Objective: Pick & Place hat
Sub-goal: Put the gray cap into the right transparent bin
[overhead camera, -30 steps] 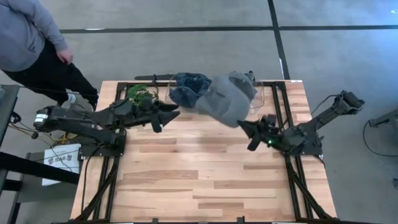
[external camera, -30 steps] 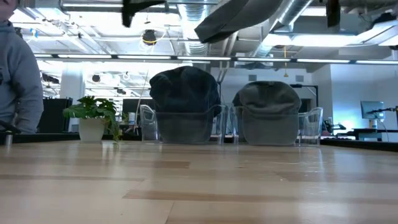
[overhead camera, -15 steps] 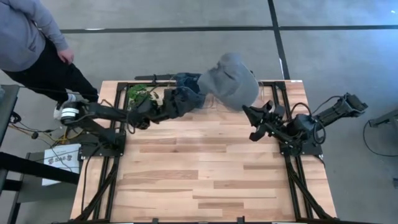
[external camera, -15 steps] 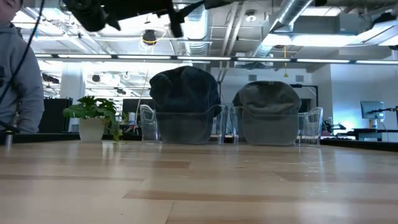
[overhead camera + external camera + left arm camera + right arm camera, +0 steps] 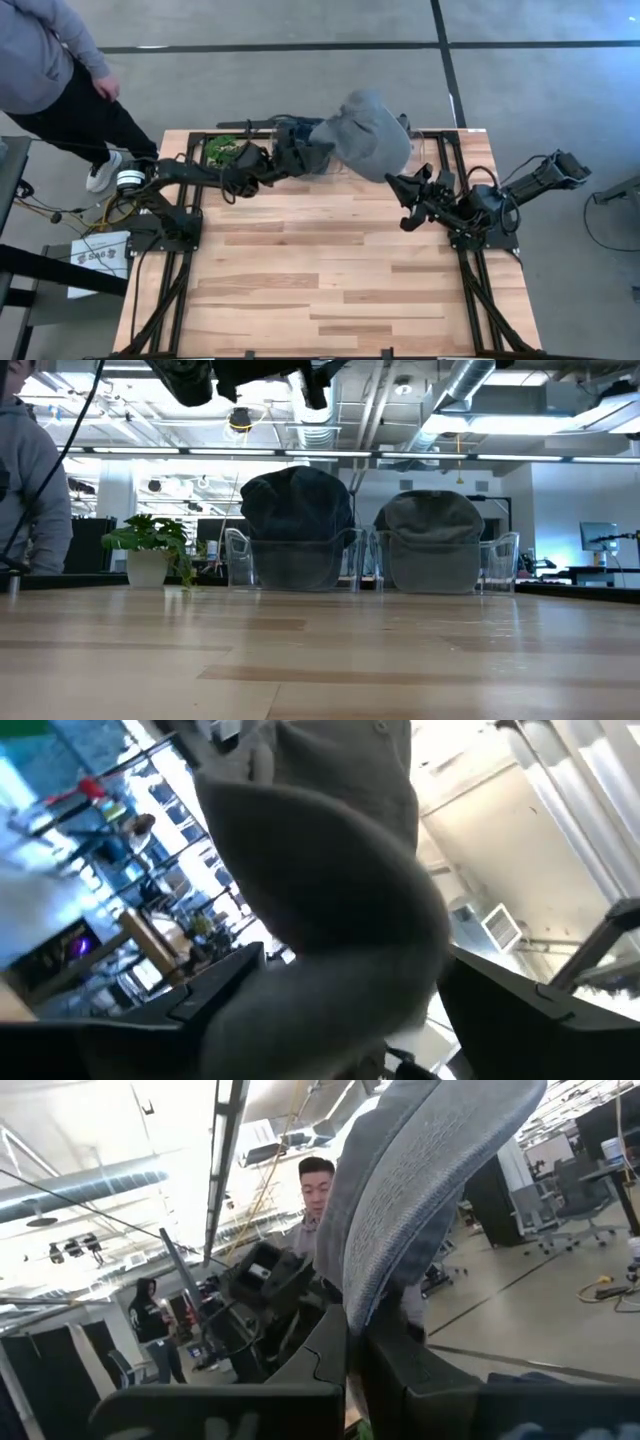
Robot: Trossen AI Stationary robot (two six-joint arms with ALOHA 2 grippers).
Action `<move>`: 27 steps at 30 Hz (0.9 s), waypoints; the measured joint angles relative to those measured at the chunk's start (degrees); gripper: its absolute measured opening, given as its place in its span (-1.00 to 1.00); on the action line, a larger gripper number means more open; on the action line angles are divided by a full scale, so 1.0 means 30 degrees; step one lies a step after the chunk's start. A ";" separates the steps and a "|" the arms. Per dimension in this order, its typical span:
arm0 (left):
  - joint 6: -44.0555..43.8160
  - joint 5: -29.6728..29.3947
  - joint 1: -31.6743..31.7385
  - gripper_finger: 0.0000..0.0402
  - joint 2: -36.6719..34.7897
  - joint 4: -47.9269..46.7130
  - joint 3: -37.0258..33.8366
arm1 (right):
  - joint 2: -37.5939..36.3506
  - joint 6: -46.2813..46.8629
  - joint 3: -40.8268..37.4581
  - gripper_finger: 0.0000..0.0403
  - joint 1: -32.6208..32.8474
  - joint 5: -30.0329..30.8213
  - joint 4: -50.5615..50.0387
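One soft, domed grey fabric hat hangs pinched by the right pincer.

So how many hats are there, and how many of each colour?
Grey hats: 2, one held up by the right gripper, one in a clear holder
Dark blue hats: 1
Total: 3 hats

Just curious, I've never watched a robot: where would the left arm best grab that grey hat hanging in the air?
Probably the loose edge opposite the right gripper, which is shut on the grey hat. The crown sags, rounded and wide; the edge is thin enough for the fingers. The open left gripper would come from its own side.
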 joint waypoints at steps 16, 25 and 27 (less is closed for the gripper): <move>0.3092 0.3066 0.0221 -0.88 -0.0022 -0.3169 0.2298 | -0.0007 0.1062 0.0000 -0.85 -0.0005 0.1064 -0.1987; 0.1559 0.7970 0.1120 -0.95 -0.0182 -0.3295 0.2313 | -0.1809 0.3498 0.0000 -0.29 0.0446 0.1659 -0.7222; 0.0840 0.9517 0.1384 -0.95 -0.0301 -0.3894 0.2313 | -0.2778 0.4870 0.0000 -0.11 0.0853 0.1597 -0.9697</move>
